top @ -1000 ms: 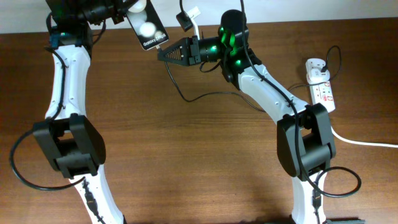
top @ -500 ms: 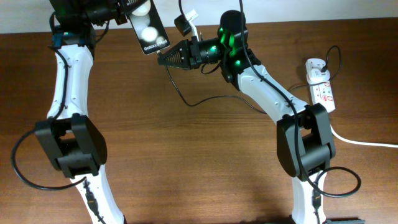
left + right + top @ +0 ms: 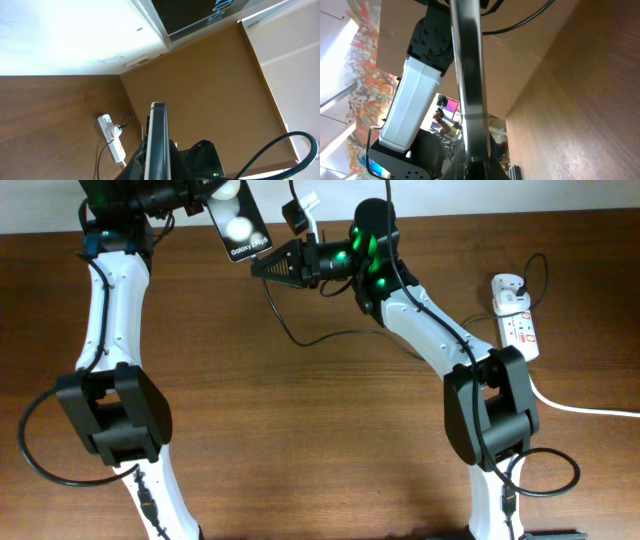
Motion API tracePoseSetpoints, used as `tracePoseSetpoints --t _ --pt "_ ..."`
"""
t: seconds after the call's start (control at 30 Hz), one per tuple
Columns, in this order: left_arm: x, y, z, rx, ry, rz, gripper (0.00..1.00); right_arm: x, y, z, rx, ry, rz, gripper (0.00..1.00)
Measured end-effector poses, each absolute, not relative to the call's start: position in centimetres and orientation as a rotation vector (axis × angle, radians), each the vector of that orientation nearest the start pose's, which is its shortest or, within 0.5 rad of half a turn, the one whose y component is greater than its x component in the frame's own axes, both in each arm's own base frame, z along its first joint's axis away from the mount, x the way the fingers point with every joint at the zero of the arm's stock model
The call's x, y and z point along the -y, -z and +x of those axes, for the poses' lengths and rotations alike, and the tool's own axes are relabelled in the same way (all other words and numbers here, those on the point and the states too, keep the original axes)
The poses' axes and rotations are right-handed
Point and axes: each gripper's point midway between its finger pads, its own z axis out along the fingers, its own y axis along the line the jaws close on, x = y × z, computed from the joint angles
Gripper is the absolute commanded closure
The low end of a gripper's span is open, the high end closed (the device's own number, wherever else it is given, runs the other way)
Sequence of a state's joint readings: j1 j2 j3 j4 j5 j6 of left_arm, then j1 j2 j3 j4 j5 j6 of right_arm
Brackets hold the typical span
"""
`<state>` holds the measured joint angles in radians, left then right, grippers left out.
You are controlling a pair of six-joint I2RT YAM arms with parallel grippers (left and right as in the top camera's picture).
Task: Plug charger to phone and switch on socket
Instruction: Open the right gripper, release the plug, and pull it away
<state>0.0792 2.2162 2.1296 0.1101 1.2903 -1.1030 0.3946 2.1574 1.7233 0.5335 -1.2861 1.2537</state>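
The phone (image 3: 240,226) is a black slab held up off the table at the back, screen up with two white round reflections, and my left gripper (image 3: 210,196) is shut on its far end. In the left wrist view the phone (image 3: 157,137) stands edge-on. My right gripper (image 3: 256,267) is shut on the plug tip of the charger, right at the phone's near end. The charger's thin black cable (image 3: 300,338) loops over the table to its white adapter (image 3: 510,284), which sits in the white socket (image 3: 520,320) at the right. The right wrist view shows the phone (image 3: 468,65) edge-on.
The socket's thick white cord (image 3: 590,409) runs off to the right edge. A small black block with a white piece (image 3: 298,212) hangs at the back edge of the table. The socket (image 3: 112,142) also shows on the brown table in the left wrist view.
The phone and my right gripper have both stayed about where they were, still end to end. Nothing was released or picked up.
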Motion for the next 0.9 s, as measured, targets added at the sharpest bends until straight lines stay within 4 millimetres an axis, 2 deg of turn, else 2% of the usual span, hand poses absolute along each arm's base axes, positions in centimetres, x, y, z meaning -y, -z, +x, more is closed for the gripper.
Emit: tracePoseSetpoints --t 0.13,0.5,0.53,0.6,0.63,0.67,0.73,0.77,0.87,0.9 --pt "12.3 -36.7 55.5 -1.862 1.712 0.209 1.00 -36.1 -29.2 42.8 -1.991 -2.094 -0.539 0.96" --pt "12.9 -36.9 55.1 -1.850 1.703 0.259 1.00 -36.1 -29.2 42.6 -1.958 -2.092 -0.588 0.95" --pt "13.0 -36.9 55.1 -1.850 1.704 0.261 1.00 -36.1 -29.2 42.5 -1.958 -2.093 -0.591 0.90" --pt "13.4 -36.9 54.7 -1.853 1.716 0.289 1.00 -36.2 -29.2 42.8 -1.952 -2.087 -0.578 0.64" --pt "13.8 -36.9 54.3 -1.854 1.729 0.320 1.00 -36.1 -29.5 43.7 -1.933 -2.063 -0.522 0.50" --pt "15.1 -36.7 52.9 -1.871 1.786 0.403 1.00 -35.9 -29.8 44.4 -1.917 -2.044 -0.483 0.38" --pt "17.1 -36.6 51.4 -1.874 1.835 0.504 1.00 -35.1 -30.3 45.9 -1.893 -2.012 -0.420 0.29" --pt "17.2 -36.6 51.3 -1.874 1.840 0.514 1.00 -35.0 -30.4 46.1 -1.892 -2.009 -0.403 0.20" --pt "15.8 -36.6 51.3 -1.875 1.838 0.511 1.00 -35.0 -30.4 46.3 -1.891 -2.006 -0.386 0.01" --pt "15.0 -36.6 51.5 -1.875 1.832 0.500 1.00 -35.0 -30.4 46.3 -1.891 -2.006 -0.387 0.01"
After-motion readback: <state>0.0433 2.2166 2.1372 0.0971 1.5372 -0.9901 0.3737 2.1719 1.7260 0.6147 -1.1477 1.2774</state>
